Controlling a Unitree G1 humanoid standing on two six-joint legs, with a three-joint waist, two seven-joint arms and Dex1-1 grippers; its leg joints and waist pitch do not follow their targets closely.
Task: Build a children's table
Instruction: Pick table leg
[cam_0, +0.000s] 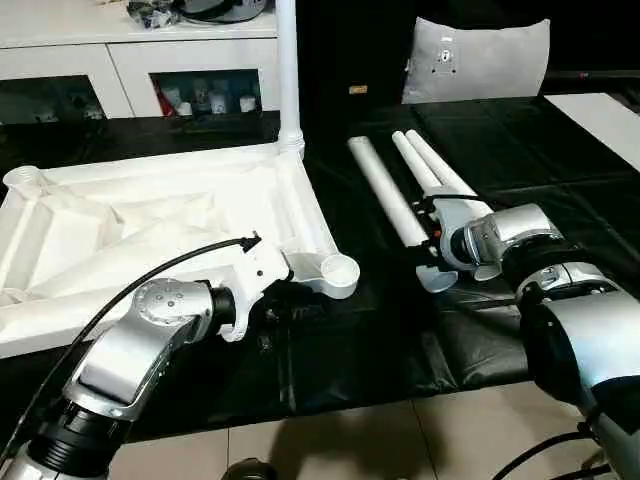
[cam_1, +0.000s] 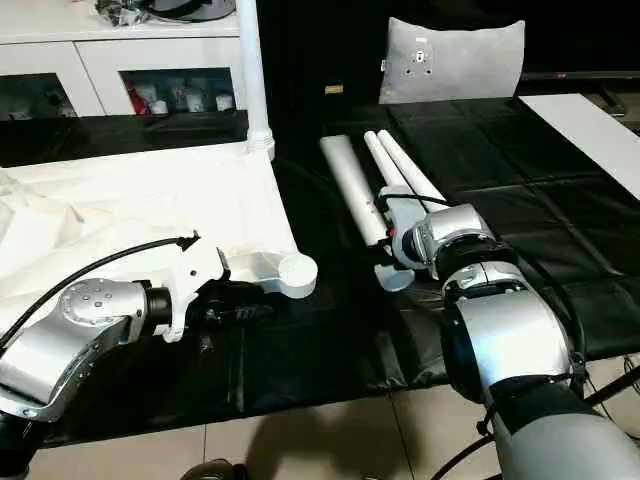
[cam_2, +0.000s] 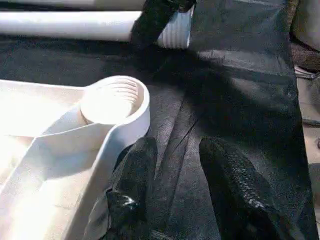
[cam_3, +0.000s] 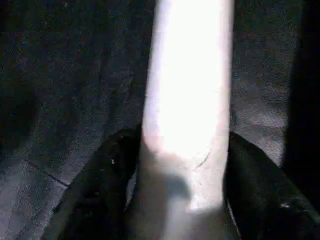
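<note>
L end effector (cam_2: 172, 192) part-open, empty, by corner socket (cam_2: 117, 100) | R end effector (cam_3: 182, 172) straddling leg (cam_3: 190, 80), grip unclear

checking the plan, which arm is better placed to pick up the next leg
Right. The right gripper straddles a loose leg, a finger on each side. The left gripper hovers over the black mat by the tabletop's near corner socket, away from the legs.

White table top (cam_0: 150, 215) with X-shaped ribs, white legs (cam_0: 385, 190), black cloth (cam_0: 400, 340), pale tiled floor (cam_0: 330, 445), grey cushion (cam_0: 478, 58).
</note>
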